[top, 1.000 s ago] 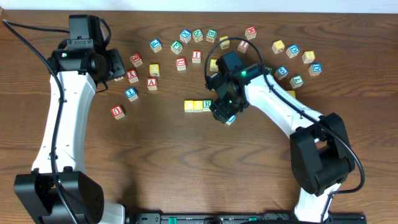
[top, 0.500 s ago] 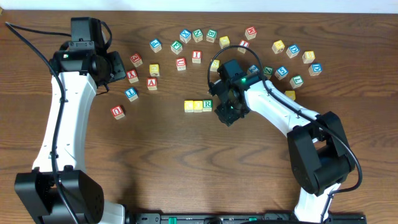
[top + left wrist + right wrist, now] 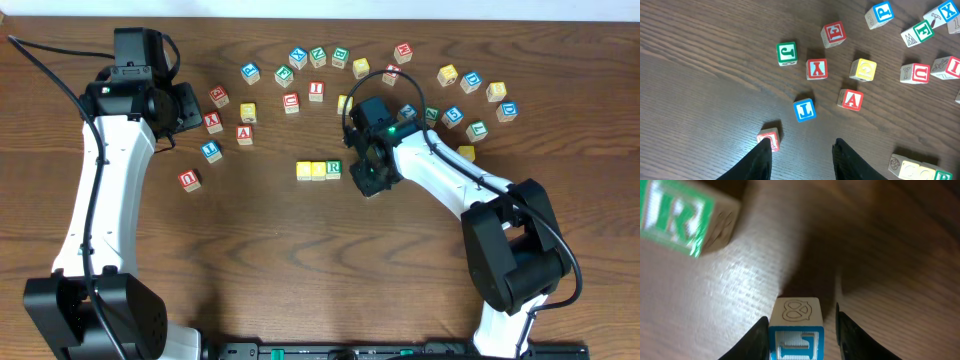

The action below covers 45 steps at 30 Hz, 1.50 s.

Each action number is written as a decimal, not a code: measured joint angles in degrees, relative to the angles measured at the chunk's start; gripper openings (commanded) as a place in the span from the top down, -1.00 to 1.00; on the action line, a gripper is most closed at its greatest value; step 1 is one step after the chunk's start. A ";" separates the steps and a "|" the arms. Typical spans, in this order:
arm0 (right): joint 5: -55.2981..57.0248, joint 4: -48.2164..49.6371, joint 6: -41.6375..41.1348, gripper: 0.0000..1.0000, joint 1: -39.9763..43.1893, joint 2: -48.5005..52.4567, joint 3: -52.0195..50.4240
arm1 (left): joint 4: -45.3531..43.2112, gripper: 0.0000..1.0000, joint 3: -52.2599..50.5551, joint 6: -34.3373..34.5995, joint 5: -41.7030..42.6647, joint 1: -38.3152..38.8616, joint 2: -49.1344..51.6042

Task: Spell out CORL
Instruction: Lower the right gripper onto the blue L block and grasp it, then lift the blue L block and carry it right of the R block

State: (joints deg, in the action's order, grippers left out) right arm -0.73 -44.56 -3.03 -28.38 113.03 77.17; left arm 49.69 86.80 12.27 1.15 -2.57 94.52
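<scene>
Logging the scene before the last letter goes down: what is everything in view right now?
Row blocks: three, two yellow plus a green R, table centre.
Blue block: one, blue face, just right of the row.
Loose blocks: about twenty-five, red, blue, green and yellow, scattered across the far half.
Table: one, dark brown wood.
Left gripper: one, black, open and empty, above the left cluster.
Right gripper: one, black, fingers either side of the blue block; grip unclear.

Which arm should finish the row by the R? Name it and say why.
Right. The right gripper straddles the blue block near the R; the left gripper hovers over far-off blocks.
</scene>
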 measured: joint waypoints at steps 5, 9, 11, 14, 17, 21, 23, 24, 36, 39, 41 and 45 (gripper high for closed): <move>1.46 0.17 -10.45 0.33 0.02 0.00 0.00 | 0.00 0.21 0.00 0.44 0.00 0.00 0.00; 2.29 -0.96 -15.69 0.42 0.07 0.00 0.00 | -0.04 0.21 0.00 0.92 0.00 0.00 0.00; 2.27 -1.51 -17.90 0.44 0.26 0.00 0.00 | -0.09 0.21 0.00 1.05 0.00 0.00 0.00; 1.77 -2.27 -20.76 0.44 0.59 0.00 0.00 | -0.11 0.21 0.00 1.07 0.00 0.00 0.00; 0.92 -2.60 -23.32 0.42 0.68 0.00 0.00 | -0.13 0.21 0.00 1.07 0.00 0.00 0.00; -1.44 -2.73 -27.50 0.42 0.68 0.00 0.00 | -0.13 0.21 0.00 1.07 0.00 0.00 0.00; -2.16 -2.62 -29.68 0.53 0.68 0.00 0.00 | -0.13 0.21 0.00 1.07 0.00 0.00 0.00; -2.34 -2.47 -30.91 0.53 0.68 0.00 0.00 | -0.13 0.21 0.00 1.07 0.00 0.00 0.00; -0.85 5.49 -42.84 0.35 1.27 0.00 -0.02 | -0.13 0.22 0.00 1.25 0.00 0.00 0.00; 1.40 6.62 -46.10 0.33 1.38 0.00 -0.04 | -0.15 0.22 0.00 1.25 0.00 0.00 0.00; 2.80 7.34 -48.15 0.34 1.38 0.00 -0.04 | -0.15 0.22 0.00 1.25 0.00 0.00 0.00; 4.24 7.85 -51.21 0.37 1.38 0.00 -0.04 | -0.13 0.21 0.00 1.27 0.00 0.00 0.00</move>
State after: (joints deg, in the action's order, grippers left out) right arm 3.51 -36.71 -54.24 -27.00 113.03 77.12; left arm 49.56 86.80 13.54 1.15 -2.57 94.52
